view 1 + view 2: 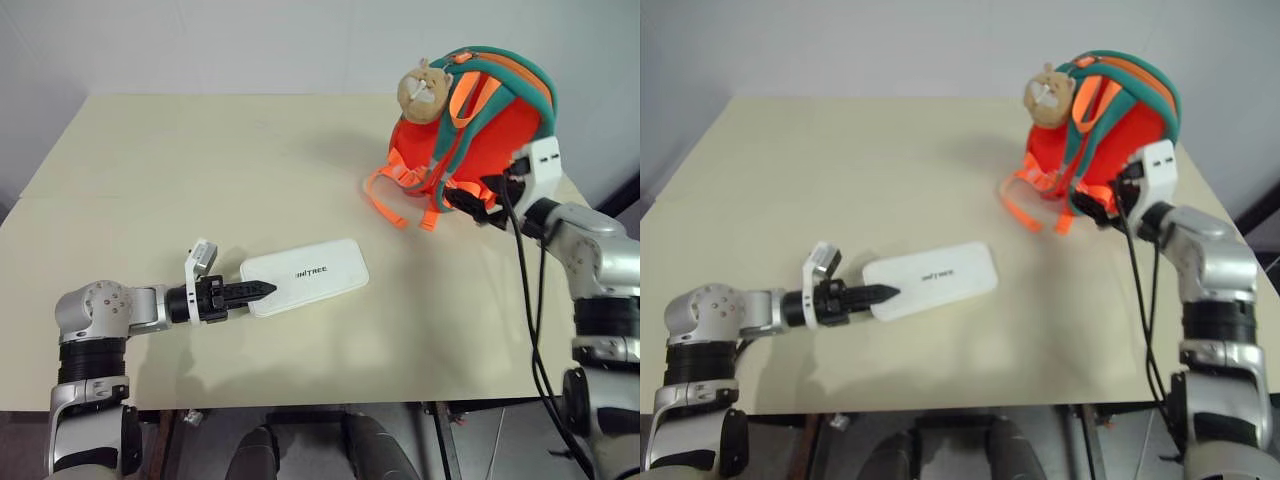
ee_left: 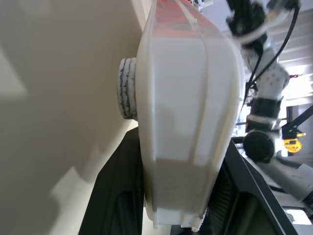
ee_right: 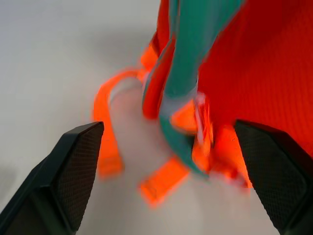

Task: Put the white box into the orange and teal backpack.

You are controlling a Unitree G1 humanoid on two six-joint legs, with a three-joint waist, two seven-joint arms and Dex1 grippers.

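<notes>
The flat white rectangular box (image 1: 304,276) lies on the beige table (image 1: 200,170), its near end clamped between the left gripper (image 1: 262,290) fingers. The right gripper (image 3: 166,171), jaws wide apart, faces the small orange and teal backpack (image 1: 478,130). It should take one teal strap (image 3: 188,73) firmly to steady the backpack.

Flat white box with rounded edges (image 2: 188,122), seen end-on, runs up the middle between two black ribbed fingers (image 2: 120,196) of the left gripper (image 2: 181,215), one on each side, clamped on its near end. Pale beige tabletop (image 2: 58,98) lies alongside. A small grey-white ribbed disc (image 2: 128,88) sits at the box's edge; what it is cannot be told. Beyond the box's far end, a strip of bright orange backpack fabric (image 2: 171,14). Nearby, the right gripper (image 2: 244,19), black, on a silver jointed arm (image 2: 266,112) with black cable.
</notes>
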